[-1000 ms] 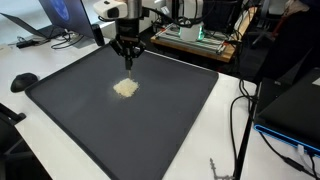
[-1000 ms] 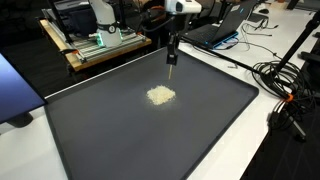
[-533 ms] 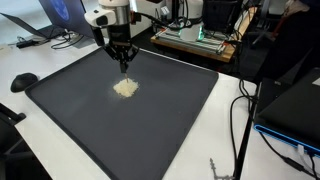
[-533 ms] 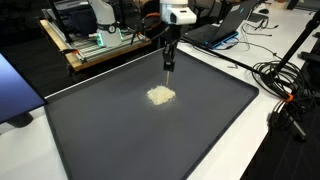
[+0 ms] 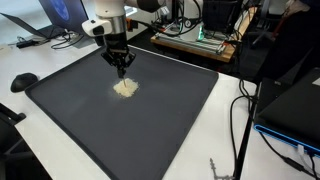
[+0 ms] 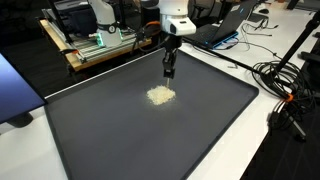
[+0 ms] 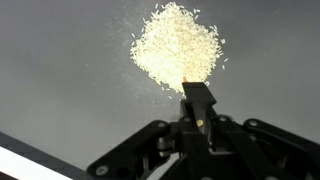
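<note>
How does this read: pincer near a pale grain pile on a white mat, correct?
Not quite. The mat is dark grey, not white, as both exterior views show. The pincer is indeed near the pale grain pile.

No text, label, brand, number or sign can be read in any view. In the wrist view the gripper shows only bare black parts without lettering. Beyond a far corner of the counter, a screen glows blue, its content too blurred to read. The equipment past the far edge is too small to show any marking.
</note>
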Robot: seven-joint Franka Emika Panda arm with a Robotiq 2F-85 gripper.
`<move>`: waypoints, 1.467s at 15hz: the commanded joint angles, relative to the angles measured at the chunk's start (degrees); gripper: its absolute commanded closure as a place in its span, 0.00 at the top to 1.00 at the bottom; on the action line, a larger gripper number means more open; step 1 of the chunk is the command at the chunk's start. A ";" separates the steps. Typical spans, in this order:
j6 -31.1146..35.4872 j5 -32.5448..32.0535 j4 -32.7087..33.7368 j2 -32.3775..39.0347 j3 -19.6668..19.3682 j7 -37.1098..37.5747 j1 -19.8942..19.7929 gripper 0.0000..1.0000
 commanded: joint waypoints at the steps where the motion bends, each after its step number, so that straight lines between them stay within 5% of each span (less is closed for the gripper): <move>1: 1.33 0.80 1.77 2.29 -0.12 -1.30 -0.66 0.03; 22: 0.27 0.86 2.33 3.45 0.28 -0.98 -0.59 0.03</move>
